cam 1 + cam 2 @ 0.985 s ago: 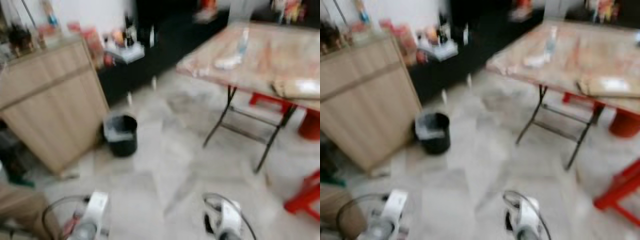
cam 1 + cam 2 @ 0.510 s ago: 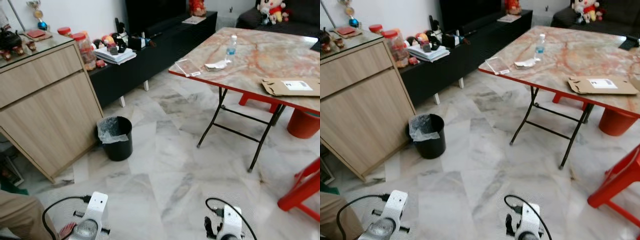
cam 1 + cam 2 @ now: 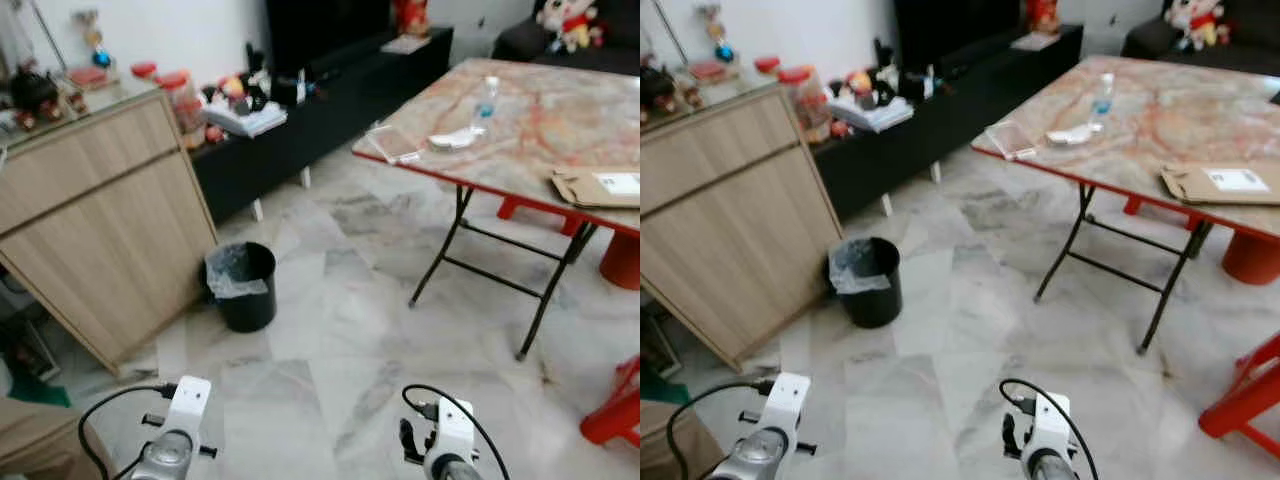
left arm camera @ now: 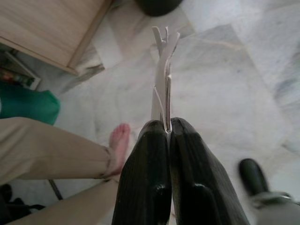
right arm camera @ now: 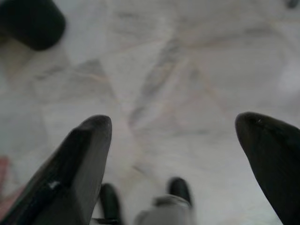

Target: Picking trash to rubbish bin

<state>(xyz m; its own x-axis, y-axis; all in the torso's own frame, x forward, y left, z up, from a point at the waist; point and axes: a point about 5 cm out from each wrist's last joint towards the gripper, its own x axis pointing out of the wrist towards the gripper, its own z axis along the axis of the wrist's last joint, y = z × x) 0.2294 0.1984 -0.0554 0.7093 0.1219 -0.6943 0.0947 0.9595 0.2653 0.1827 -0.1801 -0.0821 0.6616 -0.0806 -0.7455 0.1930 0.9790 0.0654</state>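
A black rubbish bin (image 3: 242, 287) with a clear liner stands on the marble floor beside the wooden cabinet (image 3: 100, 220). In the left wrist view my left gripper (image 4: 166, 127) is shut on a thin white scrap of paper (image 4: 161, 70) that sticks out past the fingertips, above the floor and short of the bin (image 4: 157, 4). My right gripper (image 5: 173, 126) is open with nothing between its fingers, held over bare floor, the bin (image 5: 30, 21) far off. Both wrists (image 3: 175, 440) (image 3: 445, 450) hang low at the picture's bottom edge.
A folding table (image 3: 540, 110) with black legs stands on the right, carrying a bottle (image 3: 485, 97), a white wad (image 3: 452, 140) and flat cardboard (image 3: 600, 185). Red stools (image 3: 615, 415) stand under and beside it. A person's bare foot (image 4: 117, 145) and trouser leg (image 4: 47, 150) are close on my left.
The head camera has swung, so the whole scene has shifted slightly right, and the blur of a second ago has cleared. Both wrists stay low; the bin has not moved.
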